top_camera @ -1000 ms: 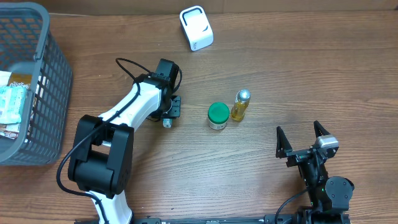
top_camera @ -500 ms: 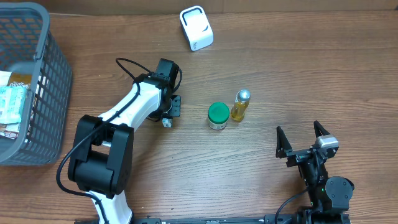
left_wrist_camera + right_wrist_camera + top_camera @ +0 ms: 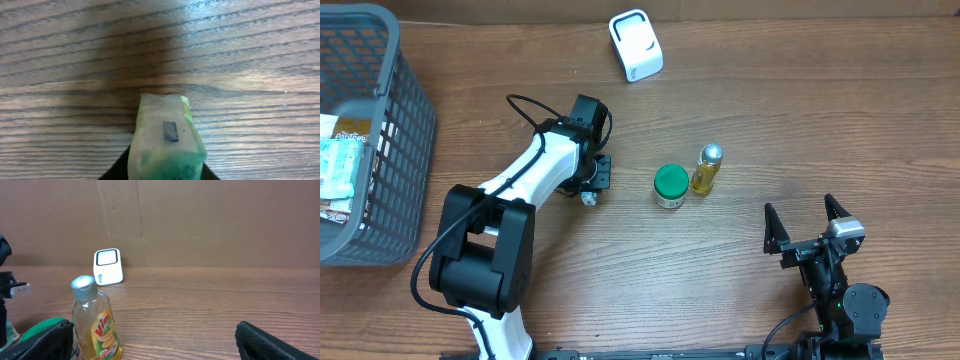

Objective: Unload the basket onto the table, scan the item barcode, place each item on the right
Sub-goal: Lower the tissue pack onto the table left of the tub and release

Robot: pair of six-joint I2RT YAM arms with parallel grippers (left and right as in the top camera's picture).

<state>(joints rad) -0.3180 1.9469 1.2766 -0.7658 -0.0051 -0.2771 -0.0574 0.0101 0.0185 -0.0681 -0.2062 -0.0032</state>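
Surface: wooden table [image 3: 770, 120], with a grey basket [image 3: 390, 120] of packets at its left end.
Left gripper [image 3: 590, 190]: pinched on a pale green packet [image 3: 167, 140] that stuck out between its jaws, low over the wood, left of the green-lidded jar [image 3: 670, 183].
Packet mark: small dark patch faced the wrist camera; barcode or not, could not tell.
Scanner [image 3: 636, 45]: white, at the far edge, well apart from the packet; presenting it there judged not yet done.
Right gripper [image 3: 805, 222]: spread wide, empty, probably parked out of the way.
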